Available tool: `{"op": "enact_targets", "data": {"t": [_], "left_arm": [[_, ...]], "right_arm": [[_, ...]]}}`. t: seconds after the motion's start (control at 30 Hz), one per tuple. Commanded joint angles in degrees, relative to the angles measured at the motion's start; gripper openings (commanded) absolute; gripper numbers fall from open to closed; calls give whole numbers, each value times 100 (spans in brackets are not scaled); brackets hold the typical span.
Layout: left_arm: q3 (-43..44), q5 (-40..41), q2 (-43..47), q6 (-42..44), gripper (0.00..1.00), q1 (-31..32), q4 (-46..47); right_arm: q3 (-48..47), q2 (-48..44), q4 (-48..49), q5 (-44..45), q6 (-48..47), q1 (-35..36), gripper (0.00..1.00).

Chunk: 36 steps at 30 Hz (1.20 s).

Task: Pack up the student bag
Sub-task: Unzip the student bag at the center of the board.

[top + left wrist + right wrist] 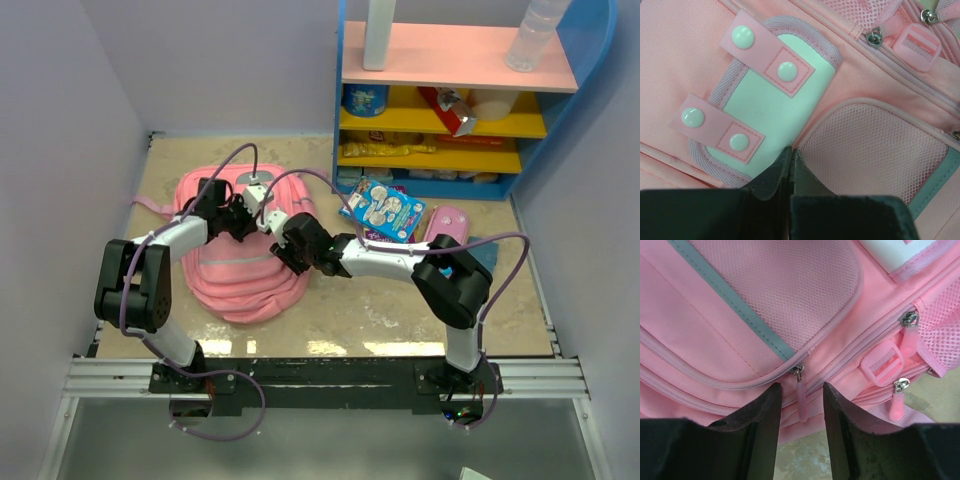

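The student bag (235,275), a big soft pink backpack, lies flat on the table's left half. My left gripper (243,218) is shut, and its tips (791,150) press on the bag's front (680,30) where the pale patch (775,105) meets a mesh pocket (875,150); nothing shows between the fingers. My right gripper (283,245) is open at the bag's right edge. In the right wrist view its fingers (801,390) straddle a pink zipper pull (803,402) that hangs from a slider (797,371), without touching it.
A blue snack box (385,208) and a glossy pink pencil case (445,222) lie right of the bag. A blue, yellow and pink shelf (450,100) with goods stands at the back right. Walls close both sides. More zipper pulls (896,402) and a buckle (882,362) sit nearby.
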State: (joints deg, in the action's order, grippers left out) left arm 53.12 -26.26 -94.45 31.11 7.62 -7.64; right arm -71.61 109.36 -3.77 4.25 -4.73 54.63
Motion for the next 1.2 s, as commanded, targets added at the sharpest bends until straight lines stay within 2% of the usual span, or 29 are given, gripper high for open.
{"op": "enact_targets", "data": {"t": [0.0, 0.27, 0.5, 0.6, 0.8, 1.17], "left_arm": [[-109, 323, -20, 123, 0, -94, -440], [-153, 315, -20, 114, 0, -103, -414], [-127, 279, -47, 9, 0, -103, -379], [-118, 297, -90, -44, 0, -94, -335], [-153, 367, -108, -176, 0, -103, -221], [-39, 560, -284, -764, 0, -103, 104]], "right_arm": [[68, -82, 298, 304, -37, -14, 41], [121, -20, 263, 357, 157, -14, 29], [279, -169, 149, 111, 385, -14, 7], [498, -371, 219, 59, 621, -5, 3], [877, -740, 289, -109, 912, 117, 0], [667, -803, 183, -231, 1317, 1128, 0]]}}
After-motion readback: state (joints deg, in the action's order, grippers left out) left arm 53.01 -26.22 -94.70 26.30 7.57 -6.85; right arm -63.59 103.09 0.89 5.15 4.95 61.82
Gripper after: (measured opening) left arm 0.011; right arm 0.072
